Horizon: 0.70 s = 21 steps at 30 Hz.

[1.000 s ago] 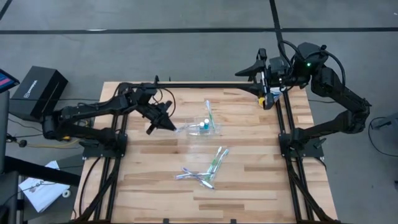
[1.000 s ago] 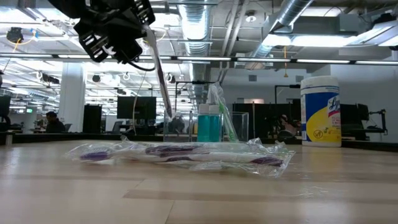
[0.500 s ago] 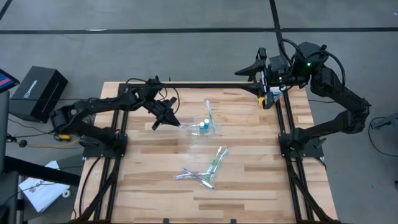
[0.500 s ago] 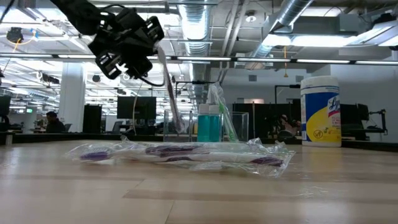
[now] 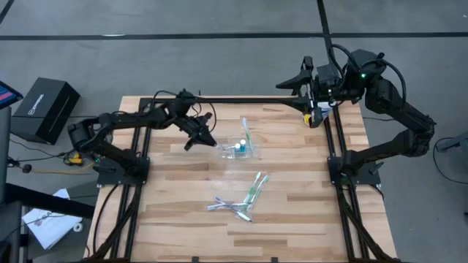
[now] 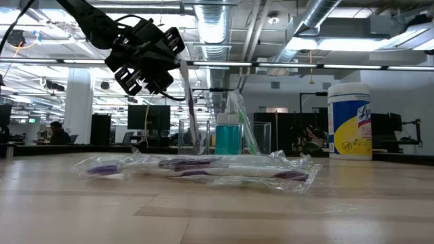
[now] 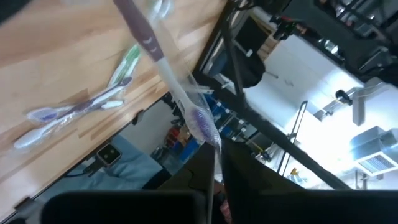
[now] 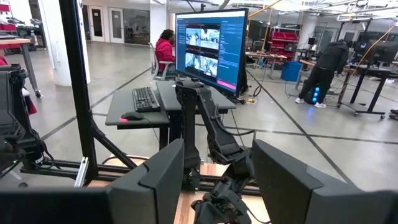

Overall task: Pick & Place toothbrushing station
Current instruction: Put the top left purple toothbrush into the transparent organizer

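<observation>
Toothbrushing station on a wooden tabletop (image 5: 175, 219), all places given from the clear cup (image 5: 251, 151).

Counts:
- One clear cup stood near the middle of the tabletop.
- Two blue tubes (image 6: 229, 135) with white caps stood upright side by side inside the cup.
- One green toothbrush (image 5: 245, 128) leaned out of the cup toward the tabletop's far edge.
- Two green toothbrushes (image 5: 256, 186) lay together on the near side of the cup.
- A crossed cluster of purple-white toothbrushes (image 5: 231, 207), at least two, lay nearer the front edge; the exact number could not be told.
- One further purple-white toothbrush, the held toothbrush (image 6: 190, 112), hung slanting into the left part of the cup. Its lower end was down inside the cup, near the bottom.

Grippers:
- The left gripper (image 5: 202, 136) hovered above the tabletop, left of the cup. Its fingers (image 7: 199, 177) were clamped on the held toothbrush.
- The right gripper (image 5: 292, 82) waited well beyond the cup at the far right corner. Its fingers (image 8: 155, 180) were spread apart with nothing between them.

Writing: a white-lidded yellow-and-blue canister (image 6: 349, 122) stood right of the cup. Only the letters "Ly" on its label could be read.

Surroundings: a black box (image 5: 45, 108) sat on the floor, far left of the cup.
</observation>
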Motion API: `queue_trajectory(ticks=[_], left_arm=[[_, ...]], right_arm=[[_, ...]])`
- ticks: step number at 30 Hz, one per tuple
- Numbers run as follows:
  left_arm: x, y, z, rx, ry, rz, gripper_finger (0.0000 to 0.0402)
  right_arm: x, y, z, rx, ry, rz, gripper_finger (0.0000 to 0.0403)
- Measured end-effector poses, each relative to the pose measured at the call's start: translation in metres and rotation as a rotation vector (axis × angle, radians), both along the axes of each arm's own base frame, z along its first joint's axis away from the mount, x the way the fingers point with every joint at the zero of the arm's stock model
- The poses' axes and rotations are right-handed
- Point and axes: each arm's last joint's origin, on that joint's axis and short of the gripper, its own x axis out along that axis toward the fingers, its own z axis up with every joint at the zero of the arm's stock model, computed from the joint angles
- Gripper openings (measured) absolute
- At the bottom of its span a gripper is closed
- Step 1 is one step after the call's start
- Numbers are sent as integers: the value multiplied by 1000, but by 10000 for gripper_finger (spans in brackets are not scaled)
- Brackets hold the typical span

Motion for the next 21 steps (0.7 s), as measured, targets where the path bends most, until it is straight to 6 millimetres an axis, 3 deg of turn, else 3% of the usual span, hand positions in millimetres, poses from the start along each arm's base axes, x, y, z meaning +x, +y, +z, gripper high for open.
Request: queue_trajectory(ticks=[16, 21], left_arm=[[-4, 9, 5, 28, -69, -7, 196], [-6, 7, 12, 11, -98, -36, 229]], right_arm=[[0, 0, 4, -10, -36, -1, 179], [0, 0, 4, -17, -37, -1, 179]])
